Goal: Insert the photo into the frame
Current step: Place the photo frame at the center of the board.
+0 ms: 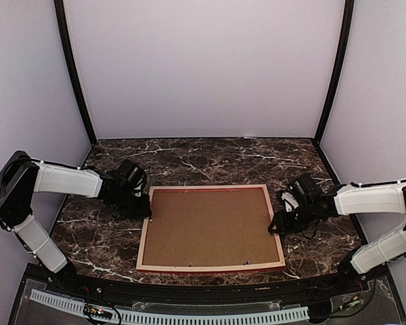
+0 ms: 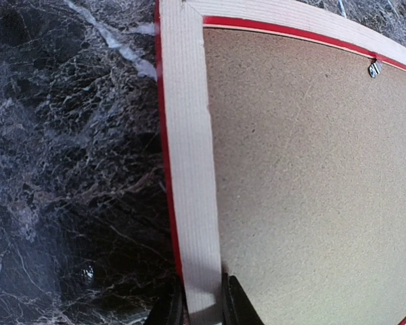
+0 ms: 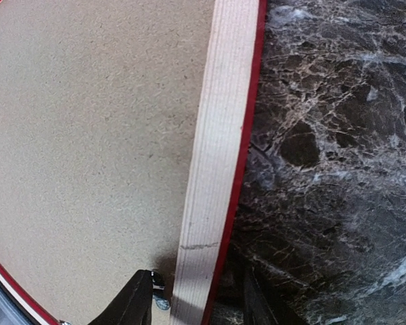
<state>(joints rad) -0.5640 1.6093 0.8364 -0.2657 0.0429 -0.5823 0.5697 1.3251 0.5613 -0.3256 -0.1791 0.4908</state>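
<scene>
Now | left hand (image 2: 203,306) pinches frame (image 2: 193,169) rail | right hand (image 3: 196,301) unclenched astride opposite rail

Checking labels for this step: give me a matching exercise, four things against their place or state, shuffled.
1 frame
2 backing board
3 left pincer
4 right pincer

A brown, set inside the frame
B open around the right rail
C lying back side up
D closed on the left rail

Pairs: 1-C, 2-A, 3-D, 4-B
</scene>
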